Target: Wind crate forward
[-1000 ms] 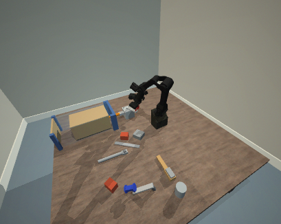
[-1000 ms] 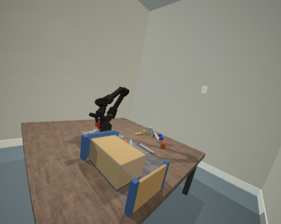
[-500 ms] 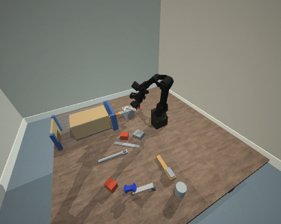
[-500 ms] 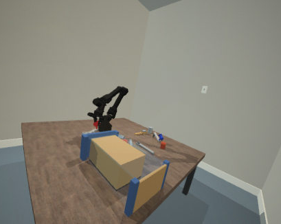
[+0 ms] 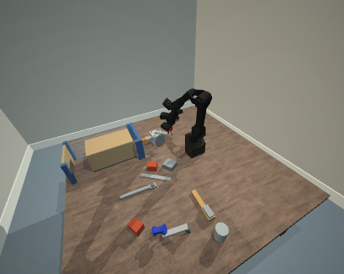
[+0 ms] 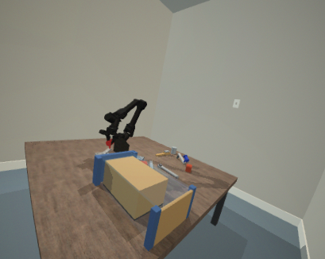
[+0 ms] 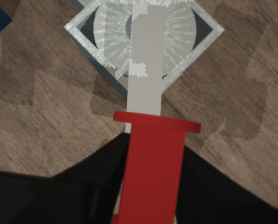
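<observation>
The tan crate (image 5: 108, 151) (image 6: 137, 175) sits flat between clear panels. Its front end is close to the blue steel frame (image 5: 135, 141) (image 6: 98, 171); any small gap cannot be judged. An orange strap (image 5: 144, 139) runs from the frame to the grey winch (image 5: 158, 139) (image 7: 188, 65). The winch handle's pale crank arm (image 7: 144, 95) lies across the winch's round top, and its square key is hidden beneath. My gripper (image 5: 170, 128) (image 6: 109, 140) (image 7: 148, 143) is shut on the handle's red grip (image 7: 152, 175), beside the winch on the robot-base side.
A red block (image 5: 152, 166), a grey block (image 5: 170, 164), a flat bar (image 5: 156, 177) and a wrench (image 5: 138, 191) lie beside the rack. A tan-handled tool (image 5: 203, 204), a blue-ended tool (image 5: 159, 229), another red block (image 5: 136, 226) and a grey cylinder (image 5: 220, 232) are farther off.
</observation>
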{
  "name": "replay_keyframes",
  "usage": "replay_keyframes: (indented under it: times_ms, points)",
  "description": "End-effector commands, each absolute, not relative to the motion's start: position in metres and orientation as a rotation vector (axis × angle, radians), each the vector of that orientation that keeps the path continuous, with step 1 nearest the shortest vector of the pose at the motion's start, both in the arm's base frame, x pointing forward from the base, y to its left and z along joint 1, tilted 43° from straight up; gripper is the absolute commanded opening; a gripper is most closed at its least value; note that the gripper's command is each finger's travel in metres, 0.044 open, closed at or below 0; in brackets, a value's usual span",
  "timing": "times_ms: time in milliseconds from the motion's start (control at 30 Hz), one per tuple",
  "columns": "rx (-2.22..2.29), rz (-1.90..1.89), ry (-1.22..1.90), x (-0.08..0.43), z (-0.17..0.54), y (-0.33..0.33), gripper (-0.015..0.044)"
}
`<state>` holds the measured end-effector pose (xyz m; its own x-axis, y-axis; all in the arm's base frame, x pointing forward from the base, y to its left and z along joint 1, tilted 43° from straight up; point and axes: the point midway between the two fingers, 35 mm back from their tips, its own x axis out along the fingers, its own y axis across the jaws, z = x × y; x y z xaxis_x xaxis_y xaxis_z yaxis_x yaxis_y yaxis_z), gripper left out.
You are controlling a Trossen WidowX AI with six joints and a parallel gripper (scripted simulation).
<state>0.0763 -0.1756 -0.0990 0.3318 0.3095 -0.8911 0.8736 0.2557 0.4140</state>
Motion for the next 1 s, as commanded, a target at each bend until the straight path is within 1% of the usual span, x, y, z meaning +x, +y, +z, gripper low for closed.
replay_keyframes:
  times_ms: [0, 967]
  points:
    - [1.285, -0.579, 1.252, 0.067, -0.107, -0.181, 0.0]
    - [1.283, -0.581, 1.253, 0.047, -0.126, -0.198, 0.0]
